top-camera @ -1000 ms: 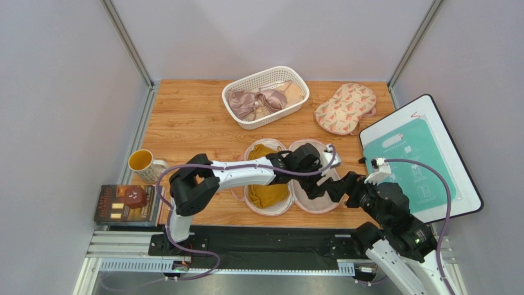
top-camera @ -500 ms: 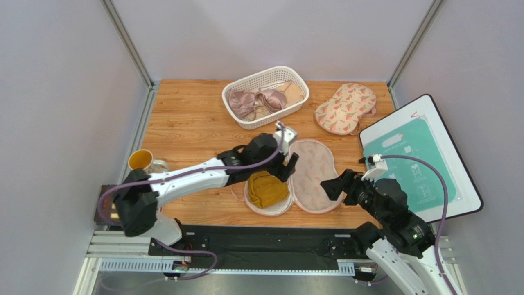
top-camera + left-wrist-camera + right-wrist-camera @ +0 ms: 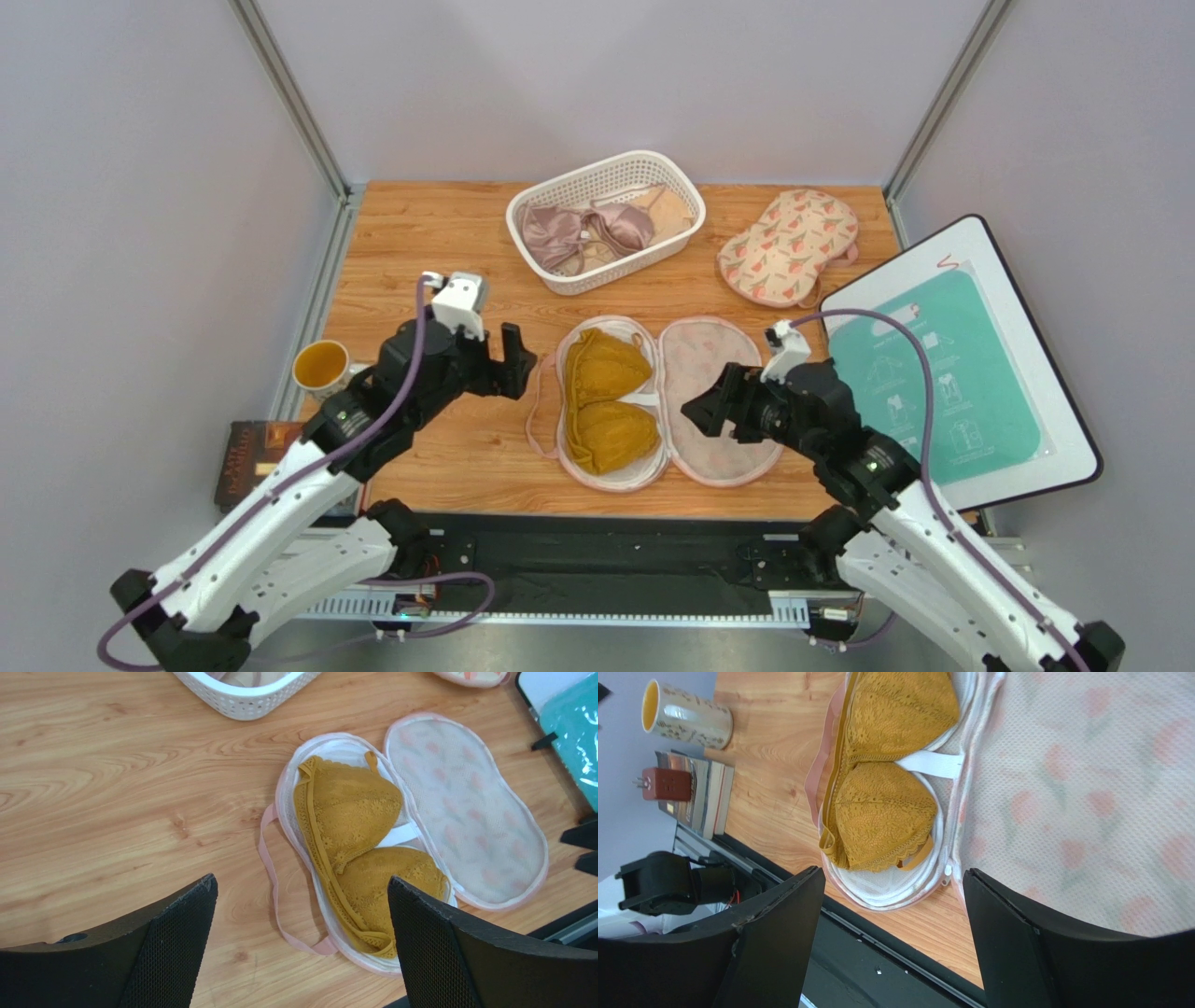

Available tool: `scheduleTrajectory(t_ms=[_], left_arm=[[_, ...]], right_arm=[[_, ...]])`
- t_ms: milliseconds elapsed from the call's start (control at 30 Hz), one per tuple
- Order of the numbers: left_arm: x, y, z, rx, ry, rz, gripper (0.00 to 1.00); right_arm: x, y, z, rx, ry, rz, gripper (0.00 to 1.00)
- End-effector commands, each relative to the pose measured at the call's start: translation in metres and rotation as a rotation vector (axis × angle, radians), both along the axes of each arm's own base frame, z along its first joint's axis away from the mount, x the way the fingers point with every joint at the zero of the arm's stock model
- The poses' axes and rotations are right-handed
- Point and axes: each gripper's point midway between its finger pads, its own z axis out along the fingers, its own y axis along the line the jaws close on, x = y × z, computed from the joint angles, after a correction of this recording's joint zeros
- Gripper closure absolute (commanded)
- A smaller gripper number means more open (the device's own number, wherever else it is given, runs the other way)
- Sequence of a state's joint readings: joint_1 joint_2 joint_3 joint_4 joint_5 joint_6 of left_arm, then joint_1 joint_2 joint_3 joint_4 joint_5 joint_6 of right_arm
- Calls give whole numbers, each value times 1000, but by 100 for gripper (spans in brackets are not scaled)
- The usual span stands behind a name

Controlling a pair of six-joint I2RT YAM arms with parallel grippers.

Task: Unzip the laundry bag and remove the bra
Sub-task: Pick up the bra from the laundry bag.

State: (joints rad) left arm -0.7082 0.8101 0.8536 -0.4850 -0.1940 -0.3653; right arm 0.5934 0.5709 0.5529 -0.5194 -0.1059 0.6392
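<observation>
The laundry bag (image 3: 713, 367) lies unzipped and spread flat mid-table, its right flap turned out with the mesh lining up (image 3: 470, 819) (image 3: 1088, 798). In its left half lies the mustard-yellow bra (image 3: 606, 402), both cups showing (image 3: 351, 812) (image 3: 885, 812). A pink strap (image 3: 270, 875) loops onto the wood beside it. My left gripper (image 3: 516, 359) hangs open just left of the bag, nothing between its fingers (image 3: 300, 878). The right gripper (image 3: 713, 399) is open and empty too (image 3: 894, 871), over the near part of the turned-out flap.
A white basket (image 3: 627, 266) at the back holds a shiny mauve bra (image 3: 568, 231). A second bag of the same print (image 3: 788, 245) lies at back right. A white board with a teal sheet (image 3: 954, 378) leans at right. A mug (image 3: 323, 367) and books (image 3: 267, 462) sit at left.
My left arm has swung back to the left, off the bag, and its jaws stand wider. The right gripper has shifted left and farther in, over the flap. The whole bra now shows.
</observation>
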Motion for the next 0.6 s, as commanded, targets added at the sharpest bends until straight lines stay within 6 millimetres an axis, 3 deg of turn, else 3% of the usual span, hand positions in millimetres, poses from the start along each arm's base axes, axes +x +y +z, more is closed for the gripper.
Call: scheduleTrajectory(t_ms=[0,33,67,200,333,567], left_arm=[[-15,23,-7,23,35,45,4],[-15,24,-8,23,38,49,4],[-14,25,-10,31,41,56,4],[-16,7,-24,13,83,-19,7],[-24,-32,-33,-34,66,-184,12],[-41,-95,-75,40,119,-338,12]], right_arm=[[11,37,25,42,-88,79,21],[13,44,13,-1,-55,86,21],[15,50,20,-8,-65,93,21],[18,67,11,-101,-66,74,21],[20,71,7,-79,-54,60,21],[20,61,0,-89,-51,21,20]])
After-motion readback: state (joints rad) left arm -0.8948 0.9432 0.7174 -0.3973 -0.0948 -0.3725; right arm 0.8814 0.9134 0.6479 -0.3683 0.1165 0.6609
